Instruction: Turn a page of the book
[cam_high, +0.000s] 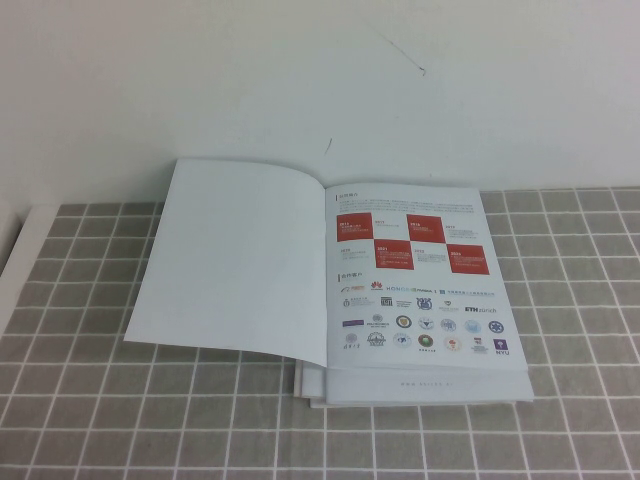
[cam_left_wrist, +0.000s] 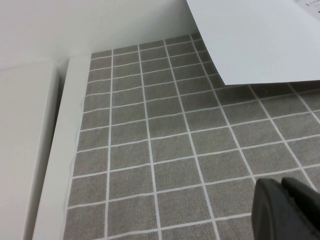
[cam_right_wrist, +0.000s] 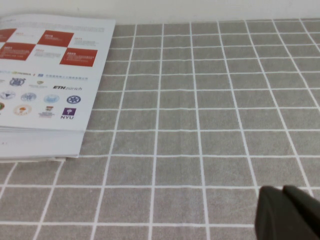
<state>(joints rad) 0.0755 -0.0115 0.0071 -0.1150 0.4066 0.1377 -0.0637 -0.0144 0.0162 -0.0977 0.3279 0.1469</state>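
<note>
The book lies open on the grey checked cloth, its right-hand side showing red squares and rows of logos. The page, blank white side up, is spread out to the left with its outer edge slightly raised off the cloth. Neither gripper appears in the high view. In the left wrist view my left gripper hovers over bare cloth, shut and empty, a little way from the page's corner. My right gripper is shut on nothing, over the cloth to the right of the book.
Plain white booklets are stacked under the book and stick out at its near edge. A white ledge borders the cloth on the left. A white wall rises behind the table.
</note>
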